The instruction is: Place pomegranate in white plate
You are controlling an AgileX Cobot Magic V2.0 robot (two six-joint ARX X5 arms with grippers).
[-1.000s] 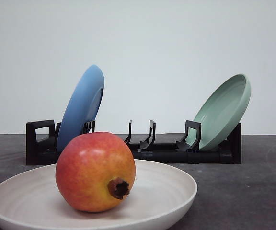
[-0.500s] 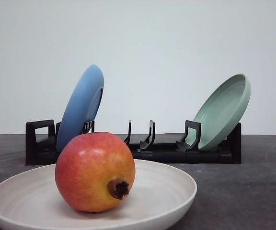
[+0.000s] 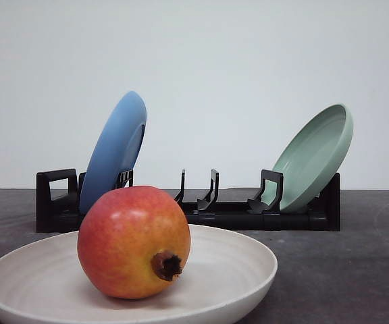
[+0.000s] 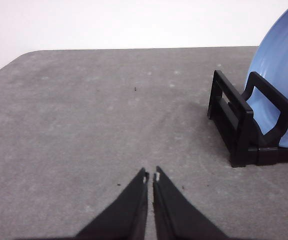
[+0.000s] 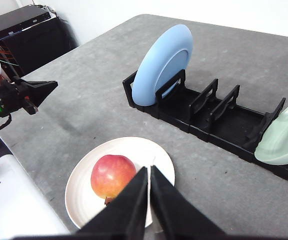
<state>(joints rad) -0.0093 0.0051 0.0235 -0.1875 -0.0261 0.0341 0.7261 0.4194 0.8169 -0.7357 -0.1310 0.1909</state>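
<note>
We see the pomegranate (image 3: 133, 241) lying inside the white plate (image 3: 238, 270) on the grey surface (image 3: 343, 270), a little toward 9 o'clock from the plate's centre, its dark calyx turned toward the front camera. Behind the plate, at 12 o'clock, stands a black rack (image 3: 228, 214). It holds the blue plate (image 3: 113, 152) at its 9 o'clock end and the pale green plate (image 3: 314, 156) at its 3 o'clock end, both leaning. Our left hand (image 4: 150, 176) is closed, its fingers pressed together with nothing between them, above bare surface near the rack's end. Our right hand (image 5: 149, 171) is also closed and empty, high up, off to the side of the white plate. We can read no label or writing anywhere.
</note>
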